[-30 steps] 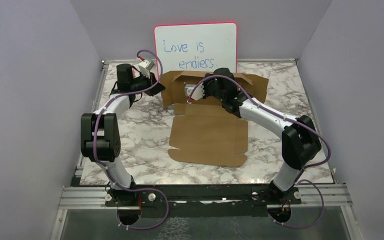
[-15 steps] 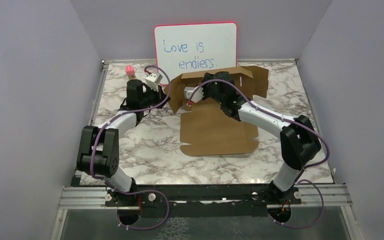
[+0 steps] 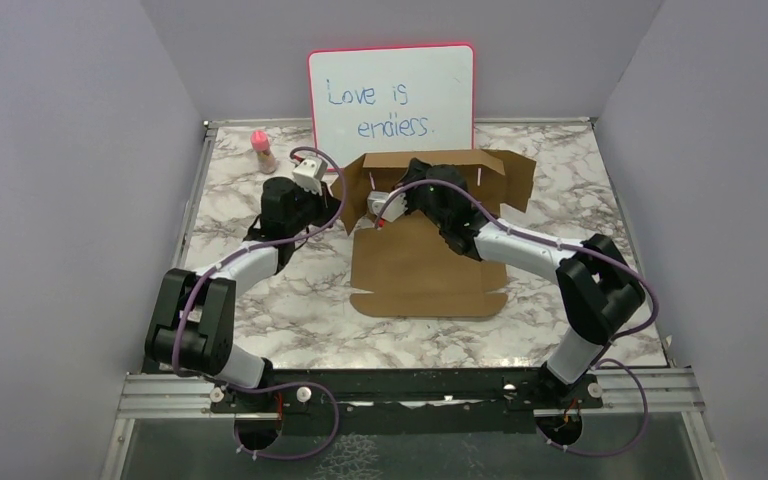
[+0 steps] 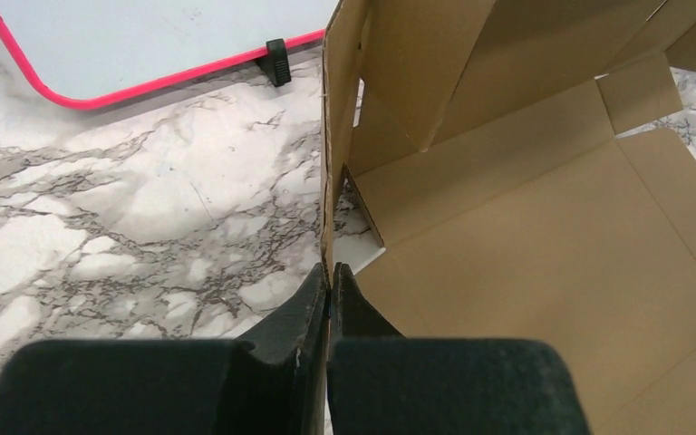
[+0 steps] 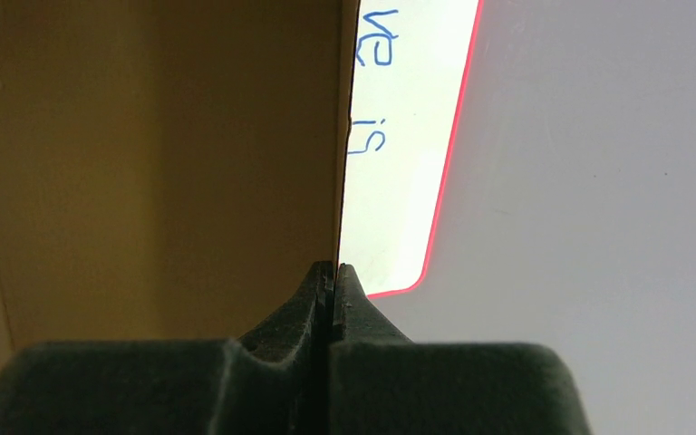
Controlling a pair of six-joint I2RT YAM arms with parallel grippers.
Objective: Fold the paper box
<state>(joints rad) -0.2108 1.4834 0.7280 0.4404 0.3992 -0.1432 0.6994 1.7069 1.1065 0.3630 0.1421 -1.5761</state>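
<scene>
The paper box (image 3: 425, 265) is brown cardboard with its base flat on the marble table (image 3: 260, 290) and its back wall and left side flap raised. My left gripper (image 3: 340, 205) is shut on the near edge of the upright left flap, and the left wrist view shows the left gripper (image 4: 329, 272) pinching that thin edge of the paper box (image 4: 526, 227). My right gripper (image 5: 333, 267) is shut on the edge of an upright panel of the paper box (image 5: 163, 163), inside the box near its back wall.
A red-framed whiteboard (image 3: 392, 95) with blue writing stands just behind the box. A small pink-capped bottle (image 3: 261, 150) stands at the back left. Grey enclosure walls rise on both sides and behind.
My left arm moved a little toward the front at the box's left flap and shut on it. The box shifted, its walls stand more upright, and the bottle came into view.
</scene>
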